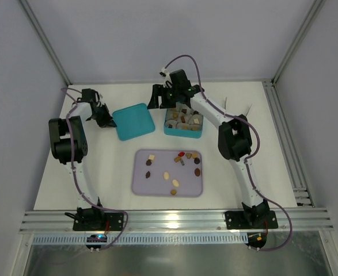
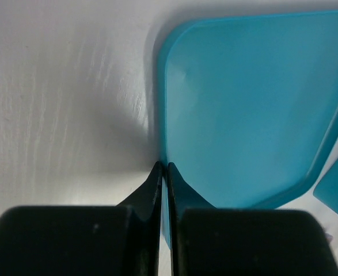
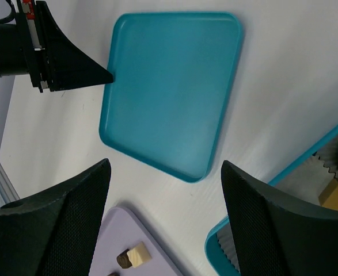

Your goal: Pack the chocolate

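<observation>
Top external: chocolates (image 1: 166, 175) spread left-to-right on tray (image 1: 143, 187); left pincer (image 2: 163, 168) nips lid (image 1: 134, 122), right pincer (image 3: 166, 169) gapes.

Lid: I'm seeing the flat square teal plastic lid (image 1: 133, 122) showing plain teal, unpatterned.
Box: I'm seeing the rectangular teal plastic box (image 1: 183, 133) matching it, its pleated paper cups (image 3: 330, 164) showing grey-white.
Tray: the flat lavender plastic tray (image 1: 143, 185) is showing one pale tint.
Chocolate: the small bite-size chocolate (image 1: 166, 175) pieces are showing dark brown, tan and cream-white; one red piece (image 1: 181, 154) is standing out.
Table: the white table (image 1: 243, 172) is glaring plain.
Grippers: the left gripper (image 2: 163, 168) and right gripper (image 3: 166, 165) are both showing black.
</observation>
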Tool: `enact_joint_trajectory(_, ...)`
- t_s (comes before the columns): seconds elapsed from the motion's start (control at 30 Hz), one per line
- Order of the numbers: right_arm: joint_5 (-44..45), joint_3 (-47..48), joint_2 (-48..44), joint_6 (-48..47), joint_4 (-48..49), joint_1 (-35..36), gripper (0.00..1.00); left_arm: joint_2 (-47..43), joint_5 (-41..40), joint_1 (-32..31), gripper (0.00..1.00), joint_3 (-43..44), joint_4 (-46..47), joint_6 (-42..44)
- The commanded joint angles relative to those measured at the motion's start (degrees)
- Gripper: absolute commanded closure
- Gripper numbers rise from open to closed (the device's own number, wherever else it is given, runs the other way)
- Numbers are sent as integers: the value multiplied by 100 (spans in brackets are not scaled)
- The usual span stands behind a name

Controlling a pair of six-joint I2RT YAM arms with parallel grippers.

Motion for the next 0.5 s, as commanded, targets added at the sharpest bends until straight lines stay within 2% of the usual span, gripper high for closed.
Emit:
enact_joint_trajectory(0.0, -11, 429, 43, 63, 409, 112, 22, -334, 571, 121, 100, -165, -193, -57)
enact_joint_trajectory(0.47, 473, 728, 378, -271, 93, 384, 22, -861, 1055, 358, 100, -499, -264, -101)
